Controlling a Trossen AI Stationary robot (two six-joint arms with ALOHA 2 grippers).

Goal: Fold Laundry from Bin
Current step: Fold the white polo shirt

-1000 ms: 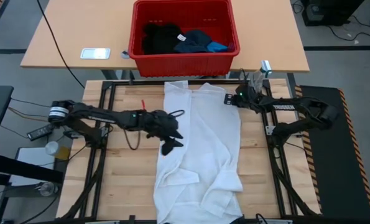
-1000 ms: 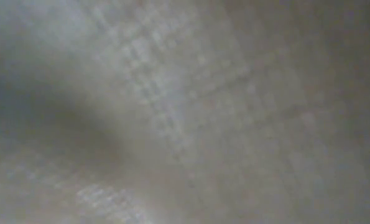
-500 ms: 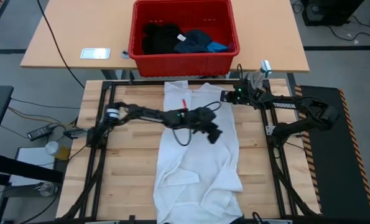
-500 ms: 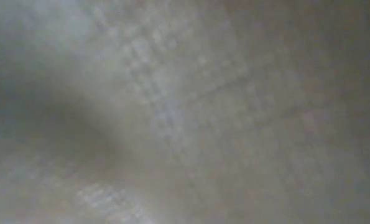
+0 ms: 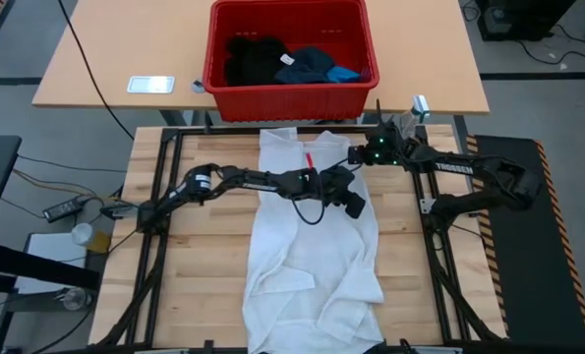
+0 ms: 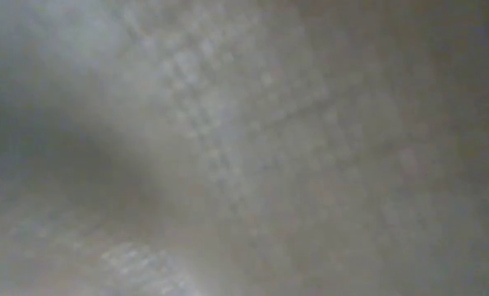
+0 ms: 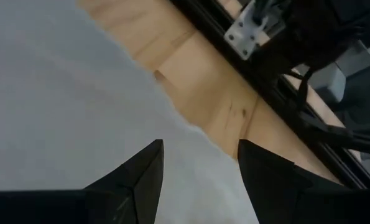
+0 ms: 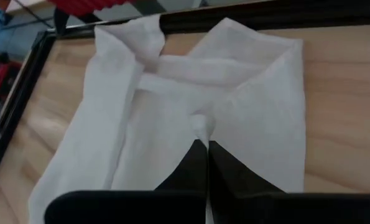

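Fingers of the left gripper (image 5: 352, 203) stand apart with nothing between them; the left wrist view shows white cloth and bare wood in the gap. Right gripper (image 5: 359, 156) has its fingers pressed shut on a pinch of the white garment (image 5: 317, 246) at its upper right corner, centre-right of the high frame; the right wrist view shows the fabric puckered at the fingertips (image 8: 204, 149).

Change: over the last second the left arm swept from the garment's left edge across to its right side, ending just below the right gripper. Right gripper rose a little and shifted sideways, same pinch held. The garment lies much as it did, spread long down the middle of the wooden table (image 5: 194, 256), lower part rumpled.

Judgement: left looks set to take the right edge or sleeve so both arms can work that side, a fold not yet begun.

Red bin (image 5: 290, 90) sits top centre on the far desk, holding the black garment (image 5: 253, 57), navy one with white tag (image 5: 307, 64) and a bit of bright blue (image 5: 347, 72). Low view is blocked, nothing readable.
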